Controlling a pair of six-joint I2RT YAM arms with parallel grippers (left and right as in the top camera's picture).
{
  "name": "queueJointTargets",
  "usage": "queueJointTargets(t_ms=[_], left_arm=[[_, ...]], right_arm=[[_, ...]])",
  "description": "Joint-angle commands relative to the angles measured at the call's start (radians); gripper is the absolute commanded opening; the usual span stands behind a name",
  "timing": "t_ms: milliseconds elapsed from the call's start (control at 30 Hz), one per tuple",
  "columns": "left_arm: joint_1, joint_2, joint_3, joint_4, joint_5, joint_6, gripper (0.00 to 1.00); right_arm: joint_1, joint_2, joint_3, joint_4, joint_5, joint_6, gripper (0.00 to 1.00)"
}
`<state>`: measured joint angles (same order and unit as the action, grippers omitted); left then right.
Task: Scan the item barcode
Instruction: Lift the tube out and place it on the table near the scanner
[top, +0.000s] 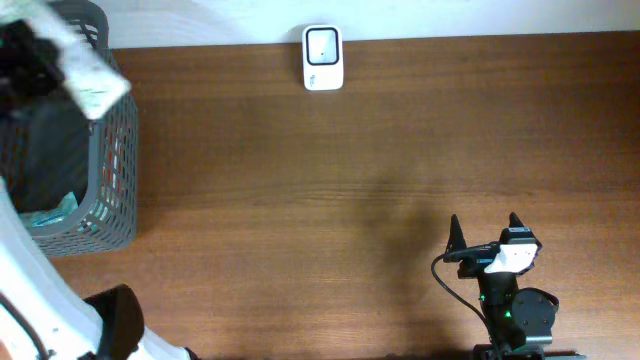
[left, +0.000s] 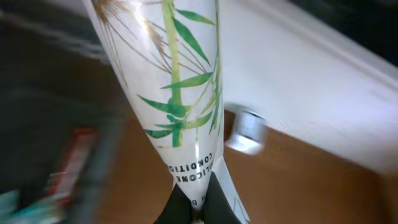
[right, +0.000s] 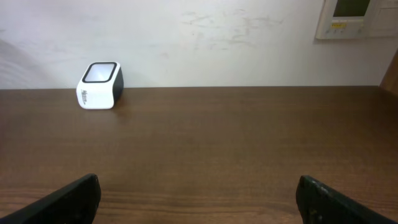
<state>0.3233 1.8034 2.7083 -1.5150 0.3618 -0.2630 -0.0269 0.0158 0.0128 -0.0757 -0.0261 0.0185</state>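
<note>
So, wooden surface (top: 330, 180) fills the overhead view, mostly bare brown wood. Grey mesh basket (top: 112, 215) sits at its left edge, with red and teal items showing inside, too blurred to identify. White packet (top: 90, 70) with green bamboo print is up in the air over the basket's far corner, at the top left of the overhead view, off the surface. Left claw (left: 196, 210) is closed on the packet's narrow end, dark fingertips pinching the sealed edge; the packet (left: 180, 93) widens away from the wrist camera, with partly readable print near the grip. White barcode scanner (top: 322, 58) with a dark window stands at the far edge of the surface against the wall, about mid-width, well apart from the packet. It shows blurred behind the packet in the left wrist view (left: 245, 130). Right claw (top: 485, 232) is wide open and empty, low near the front right of the surface, pointing toward the far wall. Its wrist view has the scanner (right: 99, 85) far off to the left.
</note>
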Motion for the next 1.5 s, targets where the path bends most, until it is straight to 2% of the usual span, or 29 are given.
queueJointTargets(t_ms=[0,67,167,300,333,667,833,1000,1033,1100,1167,1200,1233,1267,1400,1467], left_arm=[[-0.209,0.001,0.018,0.021,0.163,0.032,0.0],[-0.377,0.047,0.018,0.033,0.039,0.032,0.0],[-0.54,0.136,0.015,0.056,-0.134,0.031,0.0],[-0.693,0.304,0.013,0.065,-0.308,-0.23,0.0],[-0.734,0.373,0.012,0.072,-0.326,-0.26,0.0],[-0.863,0.79,0.01,0.161,-0.337,-0.259,0.0],[-0.871,0.88,0.01,0.142,-0.34,-0.259,0.0],[-0.902,0.886,0.01,0.092,-0.306,-0.21,0.0],[-0.912,0.885,0.01,0.076,-0.307,-0.209,0.04],[-0.923,0.885,0.011,0.072,-0.306,-0.167,0.32],[-0.917,0.879,0.038,0.041,-0.306,-0.158,0.43],[-0.907,0.869,0.06,0.022,-0.306,-0.158,0.44],[-0.888,0.845,0.106,-0.001,-0.306,-0.158,0.55],[-0.871,0.818,0.156,-0.013,-0.306,-0.158,0.72],[-0.79,0.68,0.403,0.004,-0.312,-0.14,0.76],[-0.72,0.579,0.43,0.04,-0.418,-0.131,0.8]], right_arm=[[0.007,-0.007,-0.007,-0.003,0.005,-0.003,0.99],[0.007,-0.007,-0.007,-0.003,0.005,-0.003,0.99],[0.007,-0.007,-0.007,-0.003,0.005,-0.003,0.99],[0.007,-0.007,-0.007,-0.003,0.005,-0.003,0.99],[0.007,-0.007,-0.007,-0.003,0.005,-0.003,0.99],[0.007,-0.007,-0.007,-0.003,0.005,-0.003,0.99],[0.007,-0.007,-0.007,-0.003,0.005,-0.003,0.99],[0.007,-0.007,-0.007,-0.003,0.005,-0.003,0.99],[0.007,-0.007,-0.007,-0.003,0.005,-0.003,0.99],[0.007,-0.007,-0.007,-0.003,0.005,-0.003,0.99],[0.007,-0.007,-0.007,-0.003,0.005,-0.003,0.99],[0.007,-0.007,-0.007,-0.003,0.005,-0.003,0.99],[0.007,-0.007,-0.007,-0.003,0.005,-0.003,0.99],[0.007,-0.007,-0.007,-0.003,0.005,-0.003,0.99],[0.007,-0.007,-0.007,-0.003,0.005,-0.003,0.99],[0.007,-0.007,-0.007,-0.003,0.005,-0.003,0.99]])
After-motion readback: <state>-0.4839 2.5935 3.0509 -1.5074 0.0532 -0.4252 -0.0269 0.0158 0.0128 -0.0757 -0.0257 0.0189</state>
